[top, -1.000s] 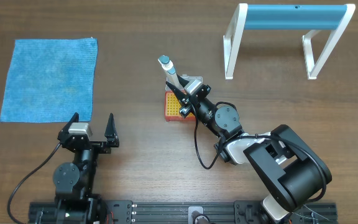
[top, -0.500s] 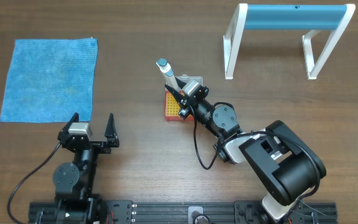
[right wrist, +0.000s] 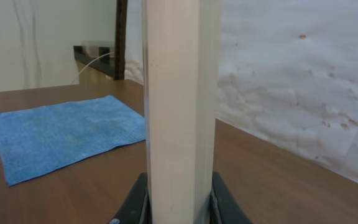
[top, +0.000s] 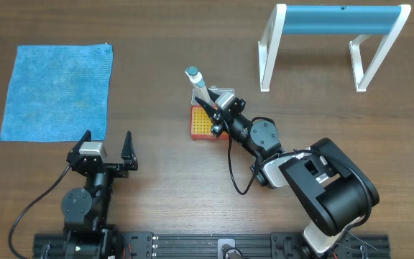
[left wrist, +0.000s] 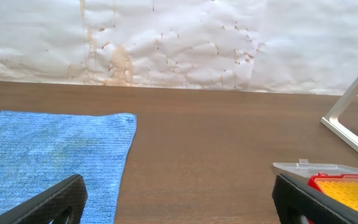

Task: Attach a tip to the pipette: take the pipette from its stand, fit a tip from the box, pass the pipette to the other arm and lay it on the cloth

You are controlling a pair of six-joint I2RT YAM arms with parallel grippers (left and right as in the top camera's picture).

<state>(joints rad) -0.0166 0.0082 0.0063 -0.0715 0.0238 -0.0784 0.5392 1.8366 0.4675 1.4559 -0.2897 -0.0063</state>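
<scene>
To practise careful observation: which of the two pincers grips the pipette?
The right pincer, shut on the pipette by the tip box; the left pincer stands open and empty near the cloth.

Worktop (top: 164, 183) is dark brown wood grain; cloth (top: 56, 92) is plain mid-blue with a fine ribbed weave. Stand (top: 340, 18) has white legs under a blue top bar, pipette (top: 199, 88) is off-white with a teal-blue cap, tip box (top: 200, 124) is red with a yellow grid insert. My left end effector (top: 107, 141) and right end effector (top: 208, 106) are both black.
</scene>
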